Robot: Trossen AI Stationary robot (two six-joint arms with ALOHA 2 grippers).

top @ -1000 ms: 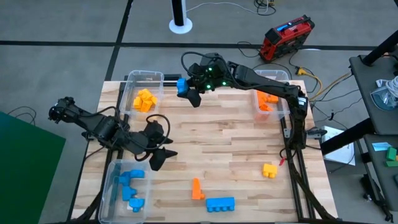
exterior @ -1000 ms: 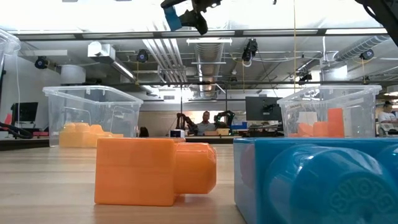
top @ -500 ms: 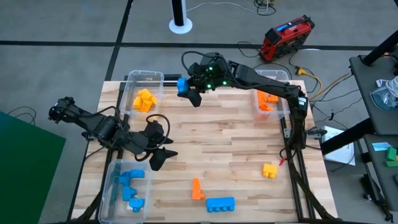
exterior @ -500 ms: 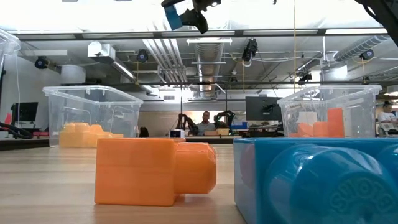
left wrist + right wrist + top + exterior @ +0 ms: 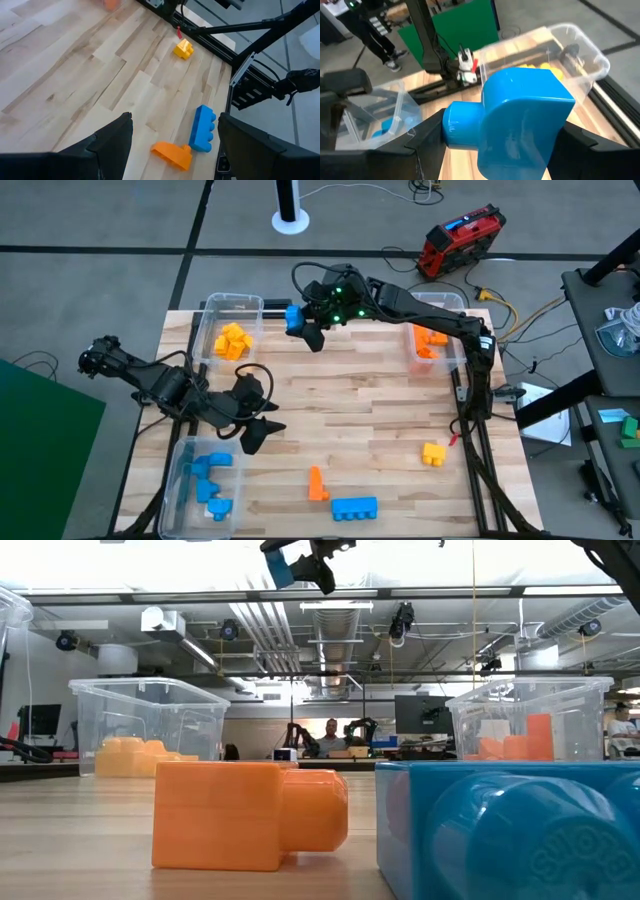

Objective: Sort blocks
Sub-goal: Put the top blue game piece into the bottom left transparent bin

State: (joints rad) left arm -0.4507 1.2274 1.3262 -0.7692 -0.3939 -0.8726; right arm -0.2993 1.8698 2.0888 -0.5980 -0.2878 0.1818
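On the tabletop (image 5: 350, 410), from left to right, the near-left clear bin (image 5: 185, 485) held blue blocks (image 5: 208, 478), and the far-left bin (image 5: 215, 320) held yellow blocks (image 5: 233, 340). Just beside the near-left bin, the left gripper (image 5: 262, 430) hovered low with its jaws wide apart and nothing between them; its wrist view looked past the spread fingers (image 5: 107, 140) at three loose pieces on the wood. Those pieces lay along the near edge: an orange block (image 5: 317, 484), a long blue block (image 5: 354, 507) just beside it, and, well apart to the right, a small yellow block (image 5: 433, 453). Above the far edge, between the two far bins, the right gripper (image 5: 301, 325) was raised well clear of the wood, its jaws clamped on a blue block (image 5: 520, 115) with a round stud at one end. At the far right, the third bin (image 5: 455, 305) contained orange blocks (image 5: 430, 342).
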